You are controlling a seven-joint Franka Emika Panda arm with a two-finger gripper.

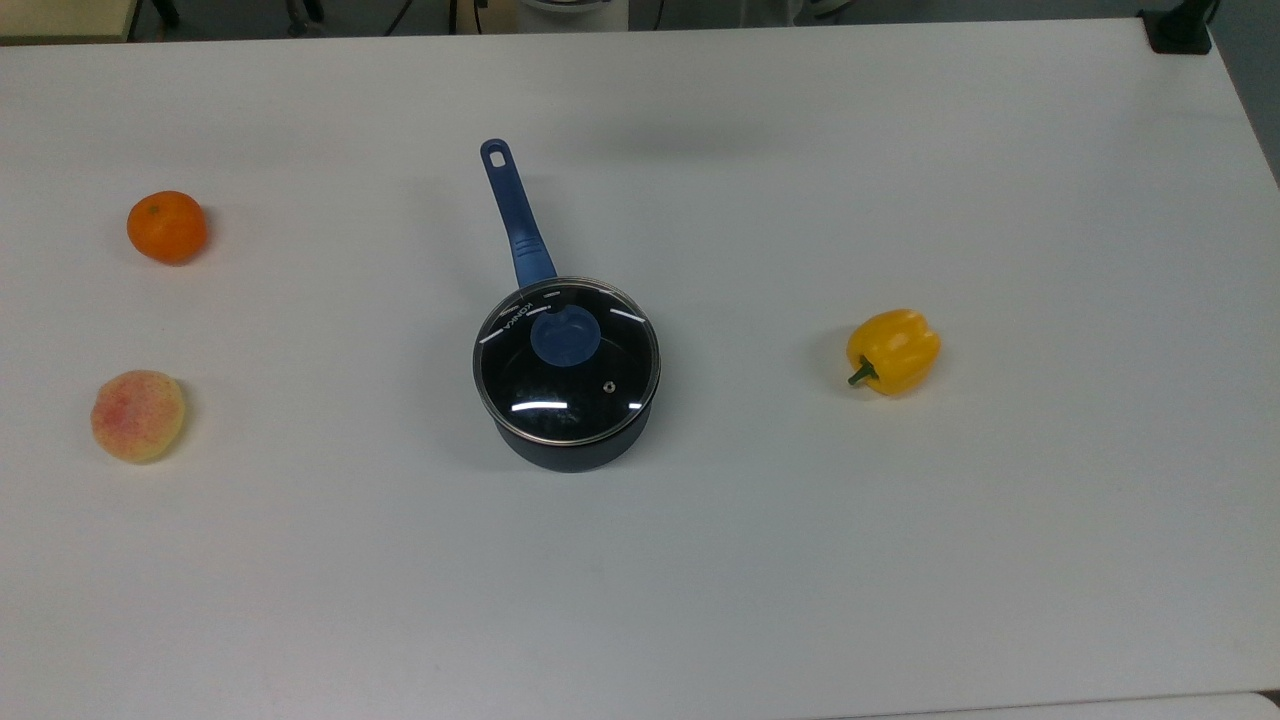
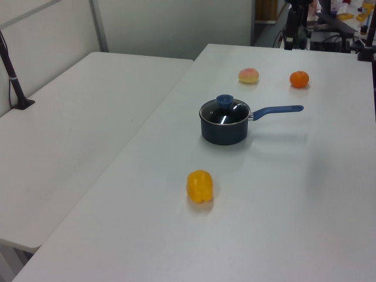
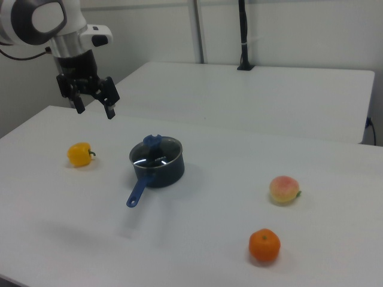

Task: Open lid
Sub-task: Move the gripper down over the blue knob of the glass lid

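On the white bench (image 1: 900,560), near its middle, your lid (image 1: 566,362) sits seated flat on the dark saucepan (image 1: 572,445), its blue knob (image 1: 565,336) standing up at the centre and a small steam vent (image 1: 609,386) just off to one side. The pan's long blue handle (image 1: 515,215) points toward the far edge in the top view.

Your gripper (image 3: 93,98) hangs high in the right view, up and to the right view's left of the pan, well apart from it, with the fingers (image 3: 110,107) spread apart and holding nothing. So you have not yet begun the approach, by my reading.

Watch the line-up first. If you come down off-centre, one finger may land on the glass or strike the knob's top instead of straddling it. If you close too shallow on the knob, it could slip as you lift. A tilted pull might catch the metal rim on the pan's lip and drag the light saucepan along.

The yellow pepper (image 1: 893,351), the orange (image 1: 166,227) and the peach (image 1: 137,415) lie well apart from the pan, so they should not trouble you.
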